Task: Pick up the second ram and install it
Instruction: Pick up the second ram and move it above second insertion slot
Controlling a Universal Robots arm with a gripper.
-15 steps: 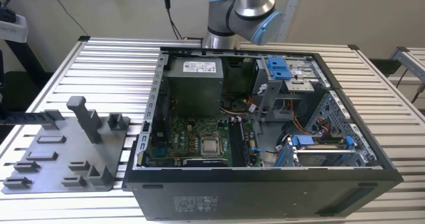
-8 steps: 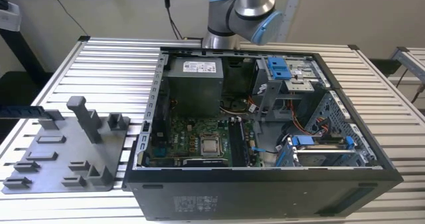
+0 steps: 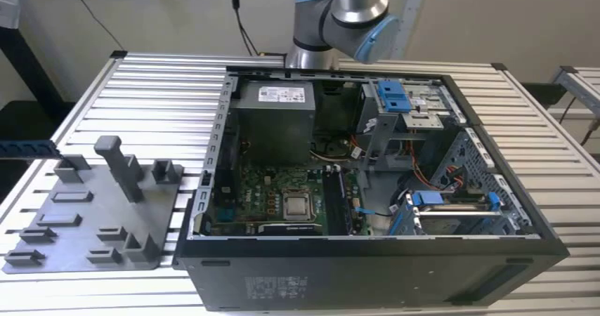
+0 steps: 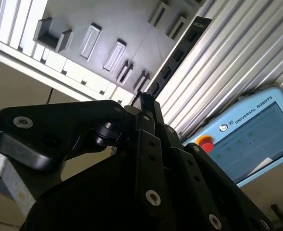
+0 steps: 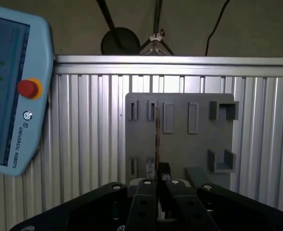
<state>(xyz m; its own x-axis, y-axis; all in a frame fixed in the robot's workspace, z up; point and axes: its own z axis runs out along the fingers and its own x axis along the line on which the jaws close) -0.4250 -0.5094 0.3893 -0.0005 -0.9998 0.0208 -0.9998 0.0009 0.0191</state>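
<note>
In the first wrist view the second ram (image 5: 156,137) shows edge-on as a thin dark strip sticking out from between the fingers. My gripper (image 5: 156,182) is shut on it and hangs well above the grey tray (image 5: 179,149). The strip lines up over the tray's row of narrow slots. In the second wrist view the gripper (image 4: 146,105) has its black fingers pressed together, with the tray (image 4: 107,29) far beyond them. In the exterior view the tray (image 3: 84,225) lies to the left of the open computer case (image 3: 375,260).
Inside the case a motherboard with a square silver CPU (image 3: 298,205) lies flat, with a power supply (image 3: 272,119) and blue drive brackets (image 3: 398,98) around it. A teach pendant (image 5: 11,91) rests on the slatted table (image 5: 83,144) beside the tray. The arm (image 3: 338,14) rises behind the case.
</note>
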